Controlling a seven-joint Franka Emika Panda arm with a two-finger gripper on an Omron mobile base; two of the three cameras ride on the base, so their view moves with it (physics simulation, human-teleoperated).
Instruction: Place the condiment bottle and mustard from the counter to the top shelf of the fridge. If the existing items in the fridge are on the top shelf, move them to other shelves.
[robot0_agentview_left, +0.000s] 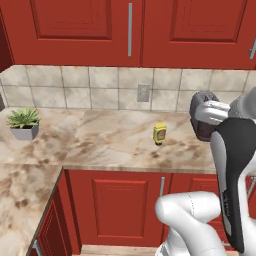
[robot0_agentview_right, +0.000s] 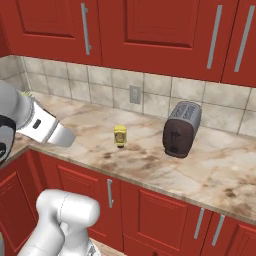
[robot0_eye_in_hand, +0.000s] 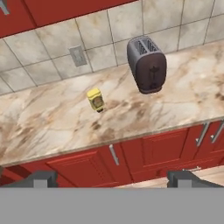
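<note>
The mustard (robot0_agentview_left: 159, 133) (robot0_agentview_right: 120, 136) (robot0_eye_in_hand: 96, 100), a small squat yellow container, stands upright near the middle of the marbled counter (robot0_agentview_left: 100, 135) (robot0_agentview_right: 210, 165) (robot0_eye_in_hand: 52, 127). My gripper (robot0_eye_in_hand: 116, 179) is open and empty. It hangs well back from the counter and above it, looking down at the mustard, with its two dark fingertips (robot0_eye_in_hand: 43, 178) set wide apart. The condiment bottle, the fridge and the existing items are out of view.
A dark toaster (robot0_agentview_left: 202, 122) (robot0_agentview_right: 182, 129) (robot0_eye_in_hand: 147, 64) stands to the right of the mustard, partly behind my arm in the left base view. A potted plant (robot0_agentview_left: 23, 122) sits at the counter's far left. Red wall cabinets (robot0_agentview_right: 150, 30) hang over the tiled backsplash.
</note>
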